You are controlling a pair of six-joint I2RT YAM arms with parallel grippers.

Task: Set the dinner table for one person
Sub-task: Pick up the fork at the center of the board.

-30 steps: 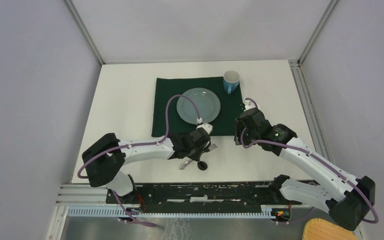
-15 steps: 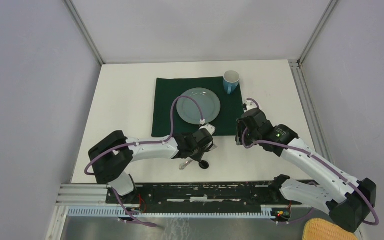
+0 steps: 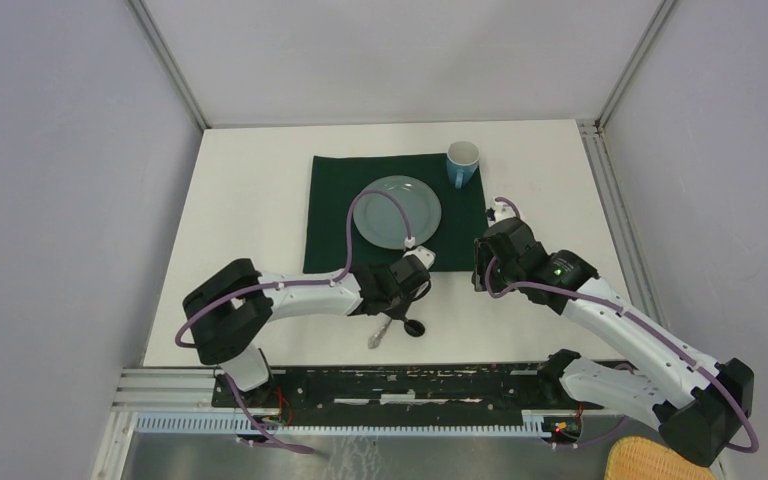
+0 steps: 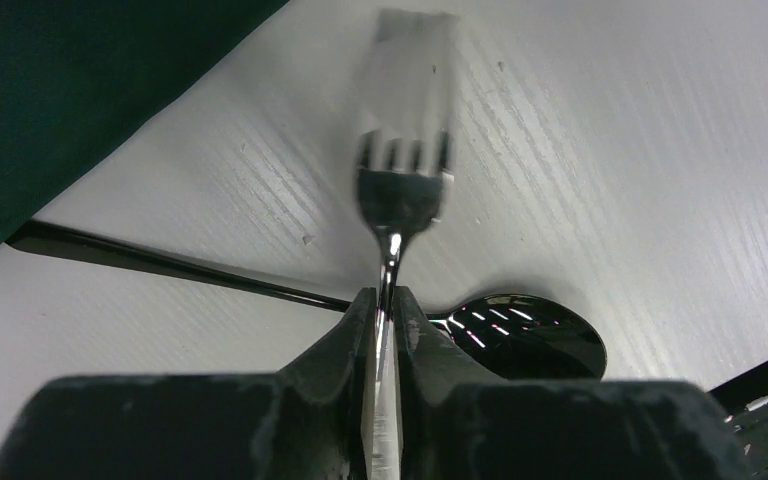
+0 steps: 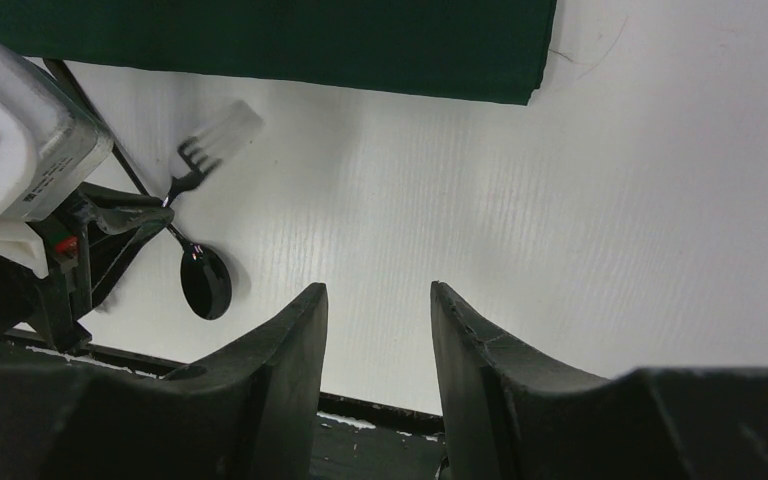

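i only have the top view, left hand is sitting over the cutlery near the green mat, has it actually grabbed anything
observer: yes, the left hand is shut on the neck of a shiny silver metal fork, tines pointing away from it.
operator: and the dark thing next to it
observer: a glossy black spoon on the matte white tabletop; its thin handle passes under the fork toward the dark green cloth.
operator: right hand carrying anything
observer: no, the right hand is open and empty above bare tabletop.
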